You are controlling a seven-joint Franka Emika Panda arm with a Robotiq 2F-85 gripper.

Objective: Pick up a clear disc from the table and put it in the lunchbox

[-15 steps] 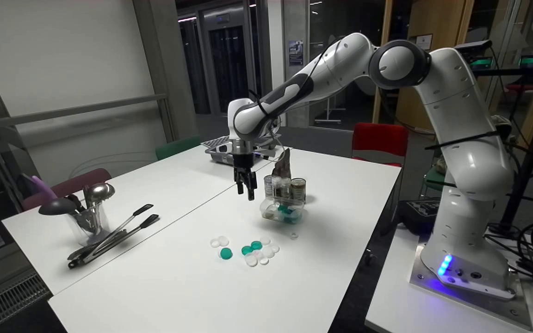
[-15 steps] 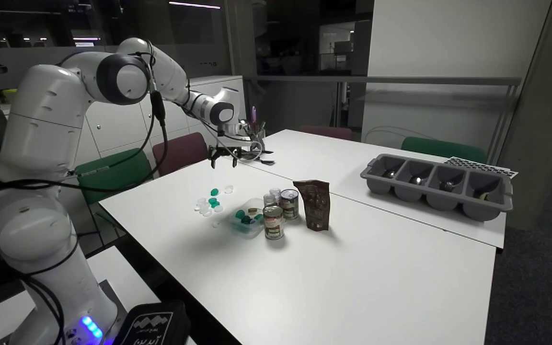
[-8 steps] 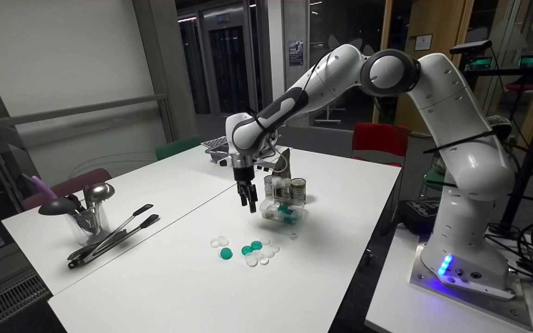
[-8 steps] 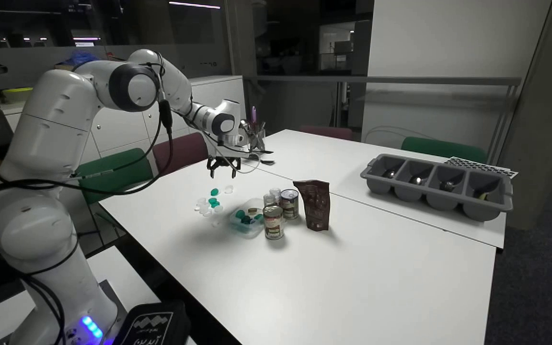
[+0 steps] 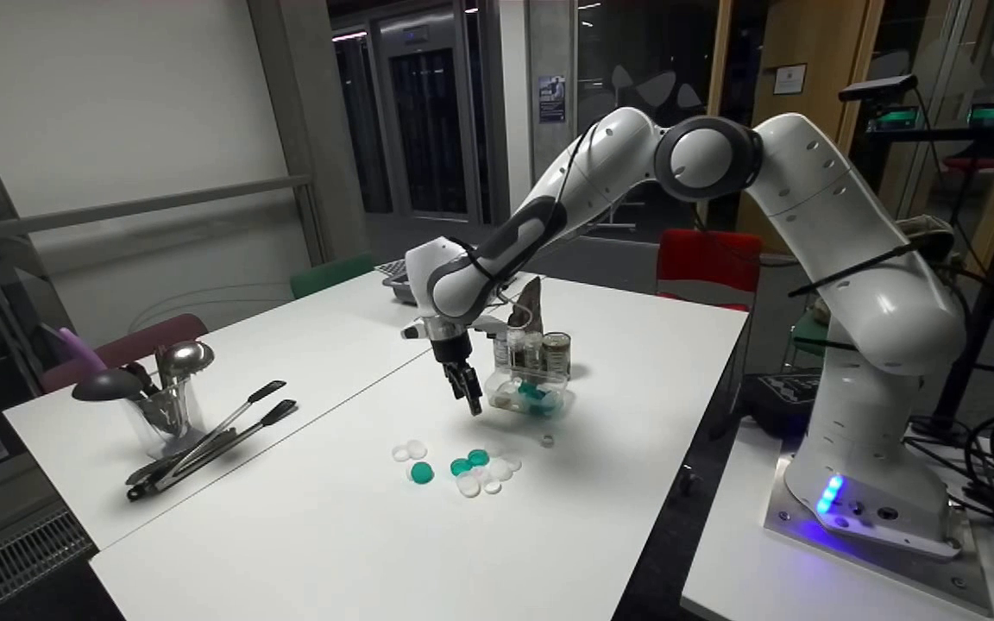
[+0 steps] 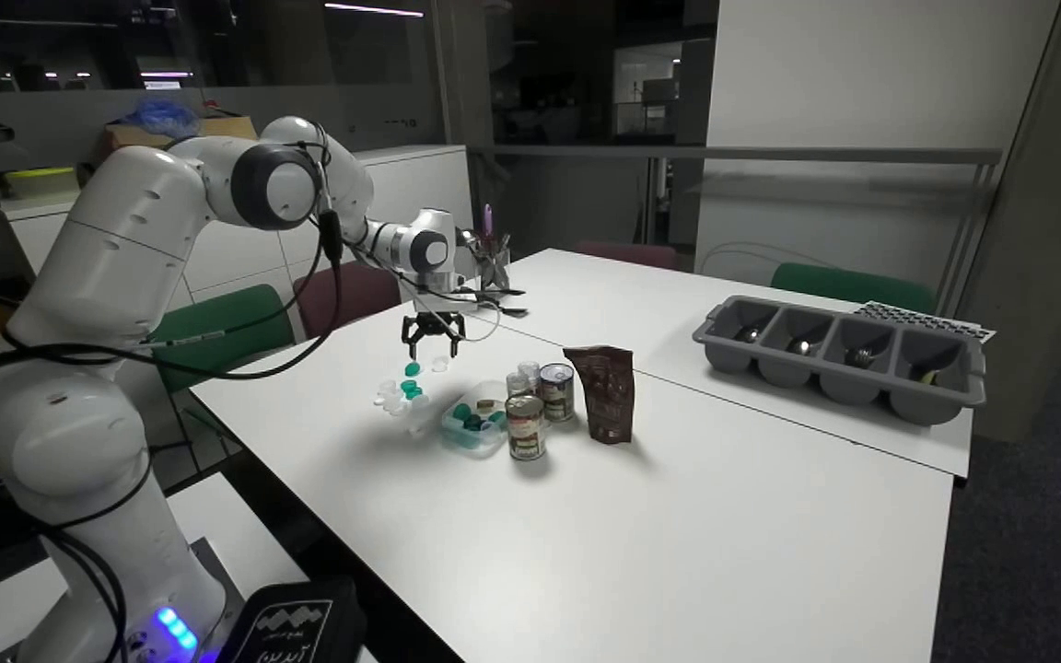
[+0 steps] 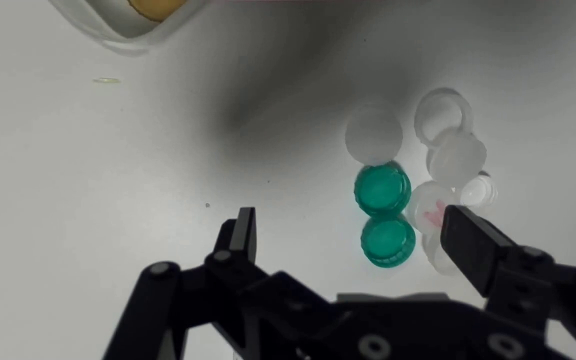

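Observation:
Several clear discs lie flat on the white table in a loose cluster with green discs. One clear disc lies at the top of the cluster in the wrist view; clear discs also show in an exterior view. The lunchbox, a see-through box holding green and other pieces, stands by the cans; its corner shows in the wrist view. My gripper is open and empty above the table, fingers pointing down; it shows in both exterior views. Its right finger hides part of some clear discs.
Cans and small clear jars stand close to the lunchbox, with a brown pouch behind. A grey compartment tray sits farther off. Tongs and a cup of utensils stand on the other side.
My gripper has come down steadily towards the table, beside the lunchbox and above the discs, tilting slightly. It stays open. The discs and lunchbox have not moved.

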